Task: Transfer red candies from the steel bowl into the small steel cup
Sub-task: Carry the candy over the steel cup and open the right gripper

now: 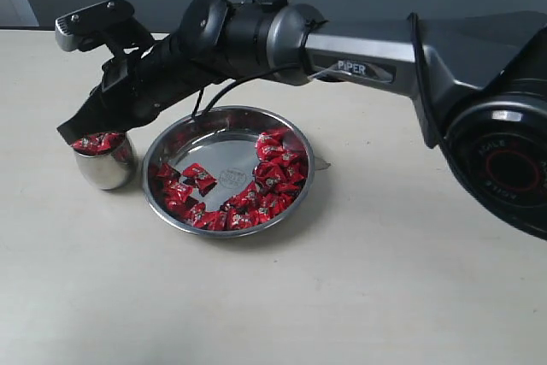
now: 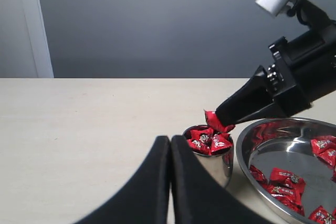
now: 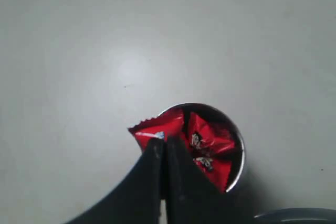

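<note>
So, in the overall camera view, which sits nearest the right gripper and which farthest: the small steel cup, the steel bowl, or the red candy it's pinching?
1. Red candy: pinched at the right gripper's tip, over the cup.
2. Small steel cup: directly under the tip, far left.
3. Steel bowl: beside the cup, toward the middle.

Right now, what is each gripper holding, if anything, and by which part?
The right gripper pinches one red candy by its wrapper's edge, above the small steel cup. The left gripper holds nothing.
</note>
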Motion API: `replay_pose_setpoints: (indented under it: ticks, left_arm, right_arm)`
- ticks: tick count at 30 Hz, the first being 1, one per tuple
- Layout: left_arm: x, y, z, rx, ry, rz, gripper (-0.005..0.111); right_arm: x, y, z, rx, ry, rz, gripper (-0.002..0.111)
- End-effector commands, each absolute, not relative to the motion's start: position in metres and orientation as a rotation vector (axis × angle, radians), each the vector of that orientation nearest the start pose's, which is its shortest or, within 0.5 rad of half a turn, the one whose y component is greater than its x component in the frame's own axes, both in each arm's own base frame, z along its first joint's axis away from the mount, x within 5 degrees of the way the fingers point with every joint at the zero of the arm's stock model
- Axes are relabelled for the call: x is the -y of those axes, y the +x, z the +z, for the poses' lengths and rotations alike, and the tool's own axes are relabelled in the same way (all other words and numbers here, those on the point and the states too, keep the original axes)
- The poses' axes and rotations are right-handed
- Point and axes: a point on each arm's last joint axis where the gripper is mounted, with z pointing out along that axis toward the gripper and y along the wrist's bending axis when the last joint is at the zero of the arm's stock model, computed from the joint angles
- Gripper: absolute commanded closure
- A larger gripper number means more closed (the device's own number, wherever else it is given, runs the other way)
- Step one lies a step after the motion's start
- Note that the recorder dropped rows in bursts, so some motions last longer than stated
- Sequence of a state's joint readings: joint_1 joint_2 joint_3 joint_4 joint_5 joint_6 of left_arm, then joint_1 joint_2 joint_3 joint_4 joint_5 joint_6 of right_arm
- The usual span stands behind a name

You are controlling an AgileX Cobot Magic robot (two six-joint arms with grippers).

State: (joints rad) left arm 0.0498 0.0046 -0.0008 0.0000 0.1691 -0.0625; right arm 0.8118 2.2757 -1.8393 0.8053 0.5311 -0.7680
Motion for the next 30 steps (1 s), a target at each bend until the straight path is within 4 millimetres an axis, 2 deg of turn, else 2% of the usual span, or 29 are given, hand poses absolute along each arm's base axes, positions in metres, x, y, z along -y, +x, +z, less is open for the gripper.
replay_pose_setpoints:
  ticks: [1, 11, 17, 23, 24, 27, 30]
  left_arm:
    - [-0.003, 0.056, 0.198, -1.644, -0.092, -0.017, 0.106]
    - [-0.003, 0.056, 0.198, -1.644, -0.092, -0.017, 0.106]
    - [-0.003, 0.056, 0.198, -1.644, -0.092, -0.017, 0.106]
    - [-0.003, 0.056, 0.198, -1.644, -0.092, -0.017, 0.106]
    - [-0.003, 0.056, 0.198, -1.644, -0.092, -0.017, 0.106]
    - [-0.003, 0.056, 0.198, -1.644, -0.092, -0.017, 0.106]
    - [-0.003, 0.056, 0.198, -1.644, -0.092, -0.017, 0.106]
  right_arm:
    - [-0.405, 0.328, 0.186, -2.064, -1.18, 0.806, 0.108]
    - [-0.406, 0.335, 0.18, -2.038, -1.14, 0.759, 0.108]
    - [-0.407, 0.338, 0.168, -2.054, -1.127, 0.746, 0.108]
    - [-0.408, 0.337, 0.168, -2.056, -1.133, 0.751, 0.108]
    - [-0.408, 0.337, 0.168, -2.056, -1.136, 0.754, 0.106]
    - [-0.409, 0.338, 0.173, -2.042, -1.142, 0.759, 0.081]
    - [-0.41, 0.339, 0.176, -2.028, -1.13, 0.756, 0.08]
